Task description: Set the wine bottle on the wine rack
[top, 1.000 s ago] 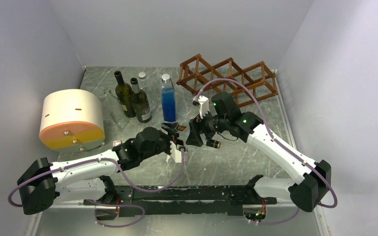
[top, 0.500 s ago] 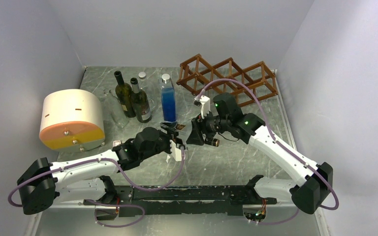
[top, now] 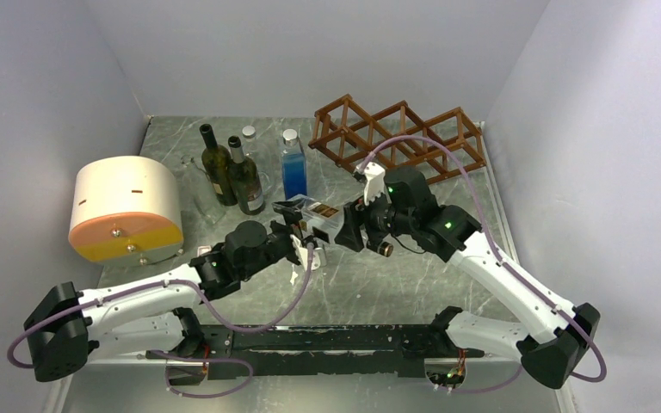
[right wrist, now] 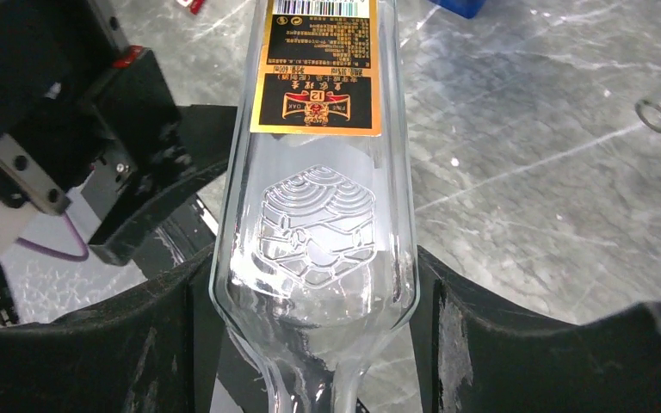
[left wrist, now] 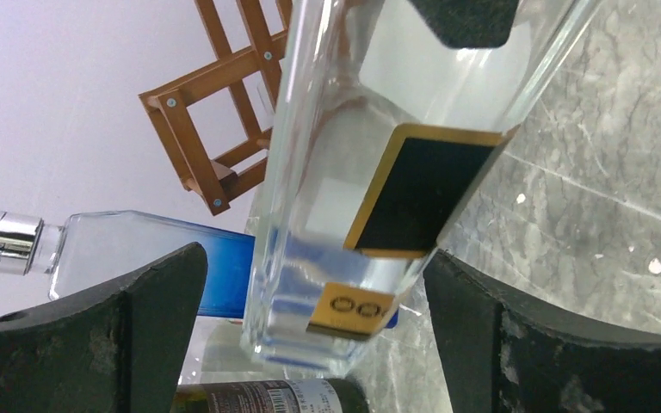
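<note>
The wine bottle (top: 318, 212) is clear glass with a black and gold label, and it lies level above the table's middle. My right gripper (top: 355, 229) is shut on the wine bottle's shoulder; in the right wrist view both pads press the glass (right wrist: 314, 198) at the gripper (right wrist: 314, 275). My left gripper (top: 304, 231) is open around the bottle's base (left wrist: 370, 172), with a gap on each side of the left gripper (left wrist: 312, 275). The wine rack (top: 396, 138), a reddish-brown lattice, stands at the back right behind the right arm and shows in the left wrist view (left wrist: 224, 112).
Two dark bottles (top: 218, 168) (top: 245, 182), a small clear bottle (top: 249, 134) and a blue square bottle (top: 293, 172) stand at the back left-centre. A cream and orange drum (top: 125, 208) sits at the left. A small ring (right wrist: 651, 116) lies on the marble.
My left gripper has opened and let go of the bottle's base. The right gripper has taken hold of the shoulder, and the bottle has shifted up and towards the back right.
</note>
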`<state>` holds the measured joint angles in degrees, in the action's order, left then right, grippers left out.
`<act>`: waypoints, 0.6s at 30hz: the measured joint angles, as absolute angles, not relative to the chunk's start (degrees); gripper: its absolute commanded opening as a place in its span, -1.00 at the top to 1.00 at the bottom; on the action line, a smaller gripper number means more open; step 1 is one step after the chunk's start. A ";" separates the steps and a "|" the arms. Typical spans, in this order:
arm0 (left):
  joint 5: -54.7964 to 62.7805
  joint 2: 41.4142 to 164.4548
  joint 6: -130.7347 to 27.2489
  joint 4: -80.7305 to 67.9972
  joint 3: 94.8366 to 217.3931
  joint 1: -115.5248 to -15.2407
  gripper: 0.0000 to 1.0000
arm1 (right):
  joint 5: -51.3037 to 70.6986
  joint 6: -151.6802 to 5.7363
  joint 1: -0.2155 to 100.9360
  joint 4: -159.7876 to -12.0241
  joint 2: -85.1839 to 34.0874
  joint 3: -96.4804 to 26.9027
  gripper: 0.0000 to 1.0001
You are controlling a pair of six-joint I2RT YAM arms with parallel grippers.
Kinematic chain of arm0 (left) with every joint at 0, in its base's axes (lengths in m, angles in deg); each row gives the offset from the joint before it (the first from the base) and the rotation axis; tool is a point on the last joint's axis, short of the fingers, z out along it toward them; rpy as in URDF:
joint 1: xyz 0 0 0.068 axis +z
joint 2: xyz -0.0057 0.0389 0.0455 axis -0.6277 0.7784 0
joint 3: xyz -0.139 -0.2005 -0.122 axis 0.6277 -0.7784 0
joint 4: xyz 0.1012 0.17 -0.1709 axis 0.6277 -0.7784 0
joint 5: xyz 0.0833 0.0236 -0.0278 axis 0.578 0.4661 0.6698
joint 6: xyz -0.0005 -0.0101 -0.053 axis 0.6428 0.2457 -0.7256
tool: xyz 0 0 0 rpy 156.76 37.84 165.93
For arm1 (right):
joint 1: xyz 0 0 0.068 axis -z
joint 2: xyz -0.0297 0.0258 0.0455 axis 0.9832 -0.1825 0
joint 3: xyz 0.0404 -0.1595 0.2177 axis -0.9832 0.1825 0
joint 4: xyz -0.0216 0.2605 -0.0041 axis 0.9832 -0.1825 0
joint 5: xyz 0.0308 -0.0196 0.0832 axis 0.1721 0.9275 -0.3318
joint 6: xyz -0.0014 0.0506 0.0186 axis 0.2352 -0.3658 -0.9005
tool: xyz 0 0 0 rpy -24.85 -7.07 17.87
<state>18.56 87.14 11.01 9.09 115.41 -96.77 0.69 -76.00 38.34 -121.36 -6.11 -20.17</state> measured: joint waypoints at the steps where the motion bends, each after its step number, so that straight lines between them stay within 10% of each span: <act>1: 18.54 86.71 10.16 9.18 115.39 -96.79 -0.98 | 1.48 -76.11 38.41 -122.06 -5.83 -20.54 1.00; 18: 23.72 72.19 -11.34 10.12 111.41 -96.79 -0.98 | 14.01 -78.98 38.45 -137.93 -3.32 -25.00 1.00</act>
